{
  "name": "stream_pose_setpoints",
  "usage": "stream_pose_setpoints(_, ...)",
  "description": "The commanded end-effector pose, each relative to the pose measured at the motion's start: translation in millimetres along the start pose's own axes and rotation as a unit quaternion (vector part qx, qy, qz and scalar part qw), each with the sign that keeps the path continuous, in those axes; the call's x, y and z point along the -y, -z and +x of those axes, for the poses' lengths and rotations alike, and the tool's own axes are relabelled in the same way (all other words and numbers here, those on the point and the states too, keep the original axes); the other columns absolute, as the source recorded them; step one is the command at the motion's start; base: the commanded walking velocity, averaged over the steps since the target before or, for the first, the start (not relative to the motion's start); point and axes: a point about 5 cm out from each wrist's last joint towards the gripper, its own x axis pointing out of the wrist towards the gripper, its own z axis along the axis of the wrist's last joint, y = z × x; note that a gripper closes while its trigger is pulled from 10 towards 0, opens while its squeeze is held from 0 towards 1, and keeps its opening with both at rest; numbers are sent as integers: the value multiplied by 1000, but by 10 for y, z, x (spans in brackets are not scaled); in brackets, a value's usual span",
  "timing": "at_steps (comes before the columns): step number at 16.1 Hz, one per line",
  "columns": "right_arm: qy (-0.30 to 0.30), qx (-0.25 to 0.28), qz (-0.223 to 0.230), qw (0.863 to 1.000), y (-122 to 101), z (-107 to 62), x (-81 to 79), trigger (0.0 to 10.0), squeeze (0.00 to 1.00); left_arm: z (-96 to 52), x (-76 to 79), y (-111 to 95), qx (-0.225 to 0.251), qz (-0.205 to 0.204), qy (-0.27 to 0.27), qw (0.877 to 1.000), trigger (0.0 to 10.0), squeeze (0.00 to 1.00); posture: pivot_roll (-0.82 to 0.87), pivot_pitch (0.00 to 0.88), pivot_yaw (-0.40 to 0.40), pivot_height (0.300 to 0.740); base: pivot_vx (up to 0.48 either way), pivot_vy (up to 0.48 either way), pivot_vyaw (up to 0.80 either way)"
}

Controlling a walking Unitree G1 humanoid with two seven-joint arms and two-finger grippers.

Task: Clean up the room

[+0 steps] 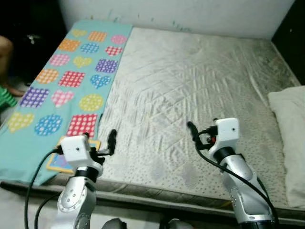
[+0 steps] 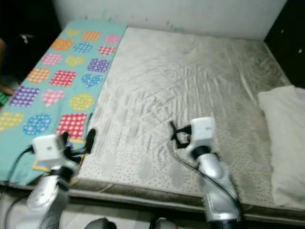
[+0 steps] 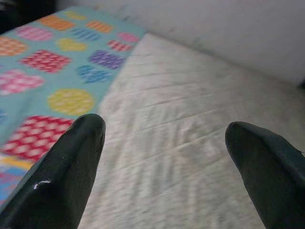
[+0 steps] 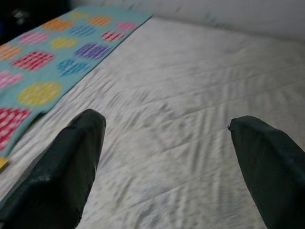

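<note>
A: Going left to right, what lies on the bed [image 1: 190, 81]?

B: A turquoise blanket [image 1: 71, 71] with coloured hearts and dots covers the left strip of the mattress. At its near end a flat, book-like thing [image 1: 59, 162] lies partly under the left arm. Then bare grey mattress, and a white pillow [image 1: 290, 143] at the far right edge. A person's leg [image 1: 5, 52] shows at the left border.

A: And the grippers?

B: The left gripper [image 1: 110, 143] is down at the near edge of the bed, just beside the blanket's right border. Its fingers [image 3: 62, 167] are spread wide with nothing between them. The right gripper [image 1: 194, 134] is down at the bare middle, also wide open and empty.

A: Which step is this?

B: By my reading, the approach: both arms are down at the bed's surface and nothing is grasped yet. The blanket looks the likeliest thing to tidy, though I can't be sure.

A: What does the next move call for?

B: Probably moving the left gripper leftward onto the blanket's near edge and pinching the cloth. The right gripper is well apart from it and would have to cross over the mattress to help.
</note>
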Motion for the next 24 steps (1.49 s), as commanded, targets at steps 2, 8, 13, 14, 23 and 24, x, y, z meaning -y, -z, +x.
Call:
stream_pose_setpoints(2,13,-19,-5,1000,78,-44,74,10000,0,-13,30,24,-6,-3,-4,1000,10000,0,-122,154,-13,740,0,0,-228)
stream_pose_setpoints(8,9,-19,-9,1000,75,-14,68,10000,0,-19,26,50,-13,-13,-13,1000,10000,0,-123,145,-18,740,0,0,-800)
stream_pose_setpoints(13,0,-16,-9,1000,63,14,52,10000,0,-8,55,47,-11,-9,-2,1000,10000,0,-121,140,-19,740,0,373,0)
stream_pose_setpoints(14,-4,-15,-11,1000,58,26,39,10000,0,-6,57,44,-9,-8,-2,1000,10000,0,-120,140,-19,740,0,480,0)
stream_pose_setpoints(23,-17,-9,-14,1000,38,79,-1,10000,0,35,57,22,-2,-4,-1,1000,10000,0,-121,139,-19,740,0,480,0)
stream_pose_setpoints(24,-18,-8,-15,1000,35,84,-7,10000,0,39,57,20,-2,-4,-1,1000,10000,0,-121,139,-18,740,0,480,0)
